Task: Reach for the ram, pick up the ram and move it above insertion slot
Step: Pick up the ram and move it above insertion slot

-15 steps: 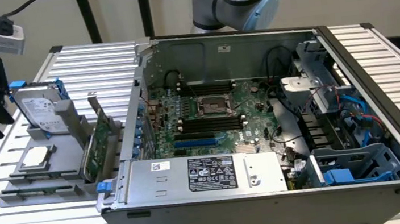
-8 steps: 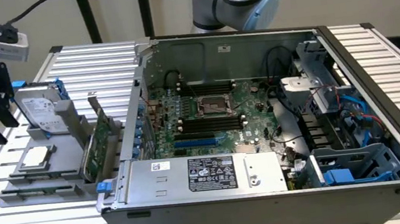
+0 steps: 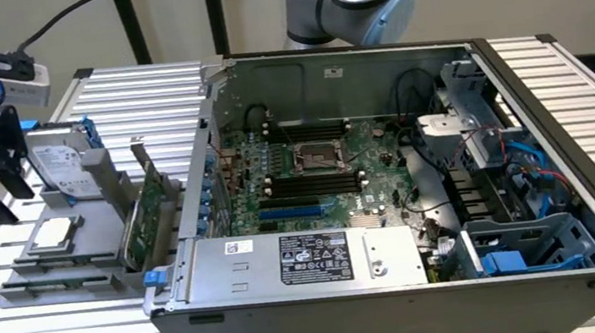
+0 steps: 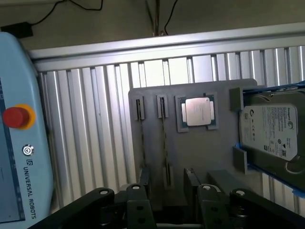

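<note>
Grey plastic tray [image 4: 209, 157] lies on the slatted metal table [image 4: 95, 133], beside the open computer case [image 3: 406, 306] on the exterior view's left. The ram [image 4: 165, 143] stands on edge in a narrow slot of that tray, with a second thin stick [image 4: 142, 143] in the slot just beside it. A processor [image 4: 198, 112] and a hard drive [image 4: 269, 129] rest farther along the tray, and a green expansion card [image 3: 151, 218] stands upright nearest the case. The end effector [image 4: 167, 175] hangs over the tray with its fingers [image 4: 190, 177] spread apart, gripping nothing, and the ram's line runs between them. A pale blue pendant [image 4: 14, 157] lies well apart from the tray.
</note>
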Motion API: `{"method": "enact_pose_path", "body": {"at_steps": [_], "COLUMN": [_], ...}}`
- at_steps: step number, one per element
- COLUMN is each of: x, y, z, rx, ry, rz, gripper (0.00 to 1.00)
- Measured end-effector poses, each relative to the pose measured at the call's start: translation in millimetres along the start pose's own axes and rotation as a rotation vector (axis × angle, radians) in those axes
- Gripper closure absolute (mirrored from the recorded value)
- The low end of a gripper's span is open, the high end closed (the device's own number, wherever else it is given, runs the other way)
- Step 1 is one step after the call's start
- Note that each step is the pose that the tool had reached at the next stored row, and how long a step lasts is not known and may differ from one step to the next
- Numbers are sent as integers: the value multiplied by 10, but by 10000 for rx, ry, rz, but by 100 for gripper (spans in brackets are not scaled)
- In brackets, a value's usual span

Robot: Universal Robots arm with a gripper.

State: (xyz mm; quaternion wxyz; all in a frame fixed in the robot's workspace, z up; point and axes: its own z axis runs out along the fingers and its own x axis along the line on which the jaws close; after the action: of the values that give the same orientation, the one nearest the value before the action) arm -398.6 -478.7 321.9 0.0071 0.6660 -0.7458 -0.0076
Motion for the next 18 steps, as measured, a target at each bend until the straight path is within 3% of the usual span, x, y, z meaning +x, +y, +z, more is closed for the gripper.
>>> {"method": "enact_pose_path", "body": {"at_steps": [18], "x": [125], "y": [-21], "z": [328], "rx": [1], "ry": [-1], "rz": [0], "gripper": [58]}}
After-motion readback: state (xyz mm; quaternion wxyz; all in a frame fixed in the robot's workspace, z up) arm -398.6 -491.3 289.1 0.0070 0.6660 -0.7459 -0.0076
